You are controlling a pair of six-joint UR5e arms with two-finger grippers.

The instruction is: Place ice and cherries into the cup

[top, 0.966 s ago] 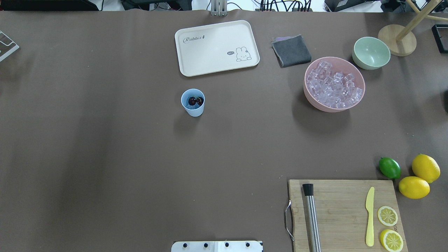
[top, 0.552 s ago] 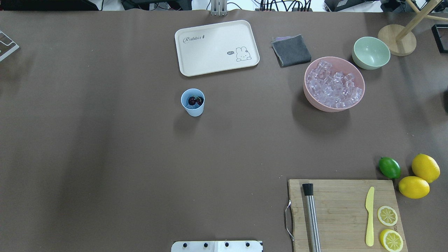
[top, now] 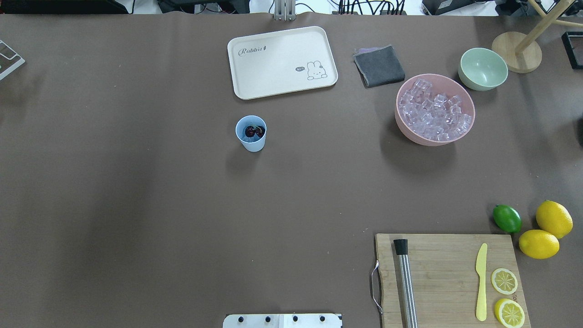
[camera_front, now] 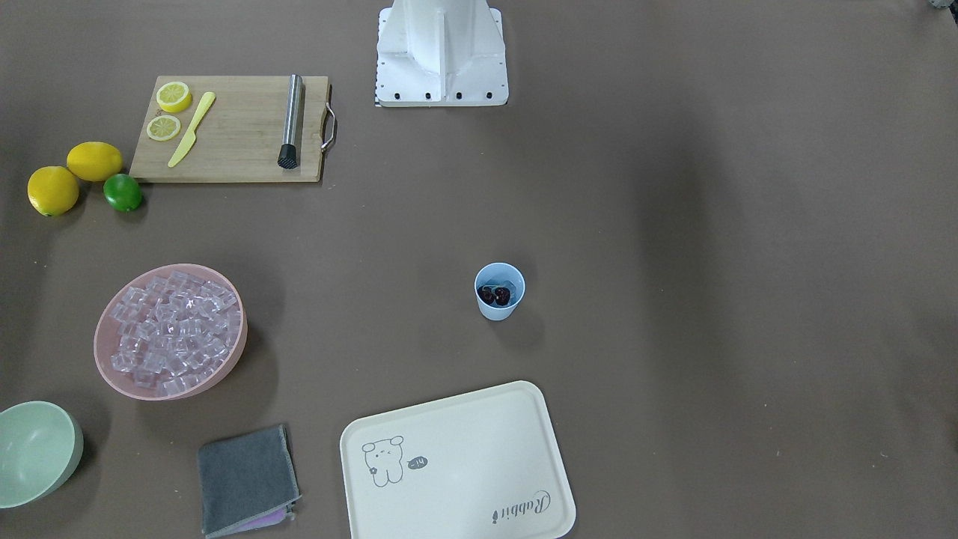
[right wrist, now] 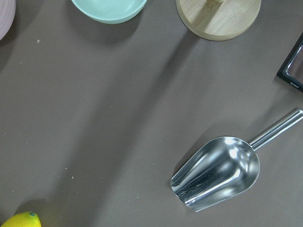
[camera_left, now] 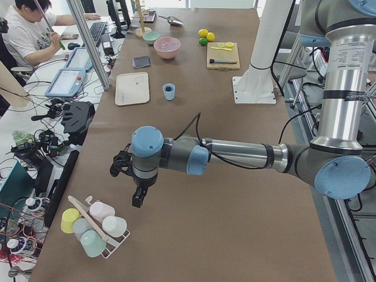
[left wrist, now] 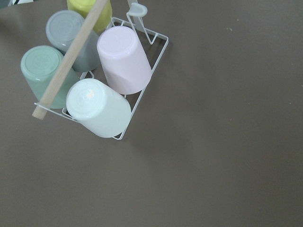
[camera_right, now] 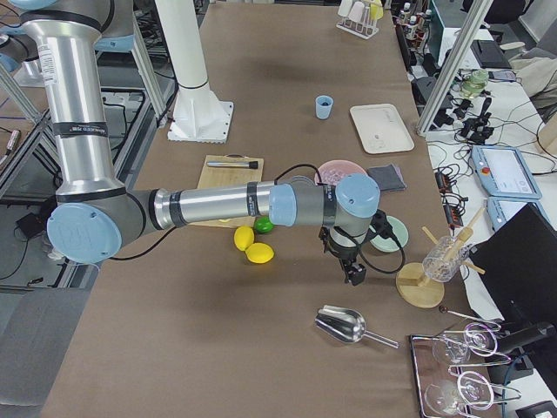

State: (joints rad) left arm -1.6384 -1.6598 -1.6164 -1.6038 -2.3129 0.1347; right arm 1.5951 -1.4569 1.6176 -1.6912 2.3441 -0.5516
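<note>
While the cherries (top: 254,131) sit in the cup (top: 252,145) on the middle of the surface (top: 136,191), the ice (top: 435,116) in the pink bowl (top: 421,139) lies nearer the right fingers (camera_right: 355,275) than the left fingers (camera_left: 137,198); both pairs are spread open.

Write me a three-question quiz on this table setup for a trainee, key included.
1. True or false: the cherries sit inside the cup.
2. The bowl that holds the heap of ice is: A) pink B) yellow C) black
3. How many whole lemons lie beside the lime?
Key: 1 true; 2 A; 3 two.
</note>
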